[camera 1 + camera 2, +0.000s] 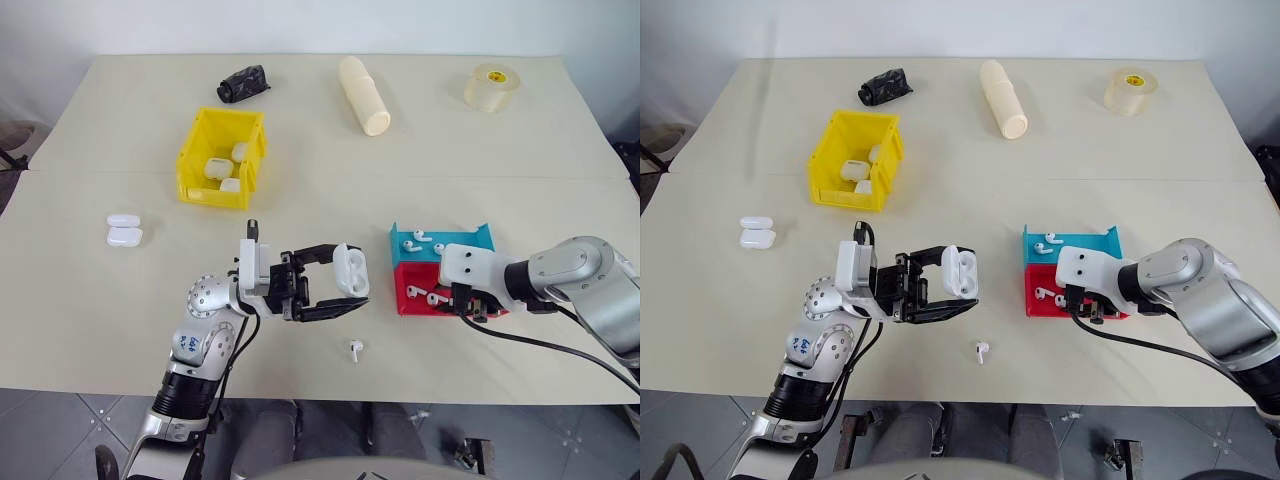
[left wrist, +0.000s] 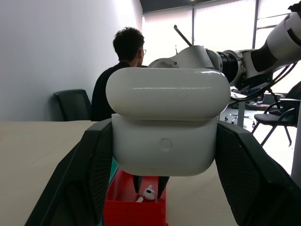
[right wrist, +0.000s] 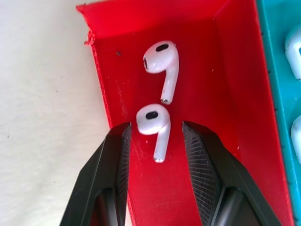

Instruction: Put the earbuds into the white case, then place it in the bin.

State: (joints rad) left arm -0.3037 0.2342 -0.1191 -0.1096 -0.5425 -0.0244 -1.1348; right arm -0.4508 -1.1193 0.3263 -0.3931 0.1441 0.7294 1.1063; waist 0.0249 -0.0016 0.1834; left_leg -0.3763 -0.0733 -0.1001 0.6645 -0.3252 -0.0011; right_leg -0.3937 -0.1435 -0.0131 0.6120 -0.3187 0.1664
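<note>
One earbud (image 2: 148, 192) peeks below white case (image 2: 164, 126).

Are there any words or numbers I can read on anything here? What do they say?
None can be read for sure.
Left arm's blue sticker: marks too small to read.
Tape roll: a label on top, too blurred to read.
White case, yellow bin, red tray: no writing.

Yellow bin (image 1: 199, 160), red tray (image 3: 225, 66) (white earbuds (image 3: 155, 125) inside)
</note>
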